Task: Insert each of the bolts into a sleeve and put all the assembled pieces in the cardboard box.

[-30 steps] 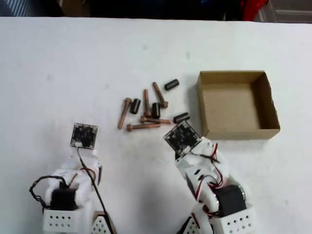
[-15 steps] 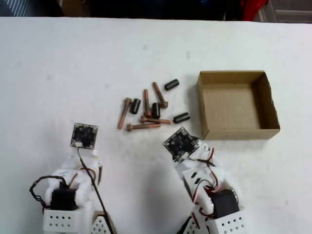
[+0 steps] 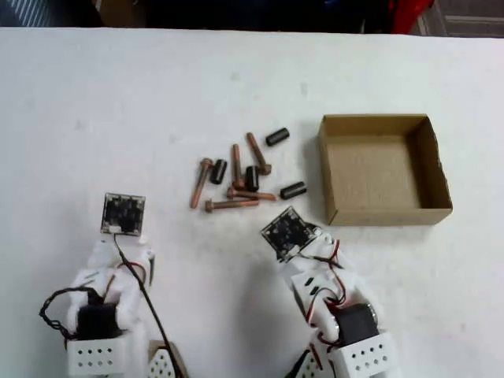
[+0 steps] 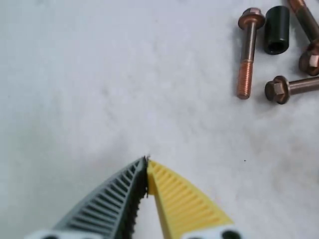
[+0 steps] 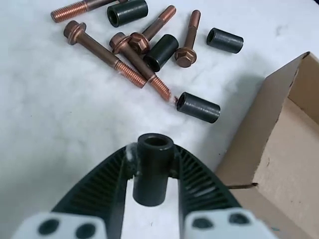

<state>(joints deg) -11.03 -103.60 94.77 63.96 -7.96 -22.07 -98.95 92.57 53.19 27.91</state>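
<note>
Bright, diffuse light washes out the white table (image 3: 94,87), leaving faint, soft shadows beside the bolts (image 5: 107,56).

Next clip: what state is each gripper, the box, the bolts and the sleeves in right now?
left gripper: shut, empty.
right gripper: shut on the held sleeve.
held sleeve: clamped between the fingers, no bolt in it.
cardboard box: open-topped, empty.
bolts: five, loose on the table, none inserted.
loose sleeves: four, lying on the table, unassembled.

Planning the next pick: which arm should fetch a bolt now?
Left, probably. The left gripper is shut and empty, with a bolt lying free ahead of it; the right gripper holds a sleeve.
</note>
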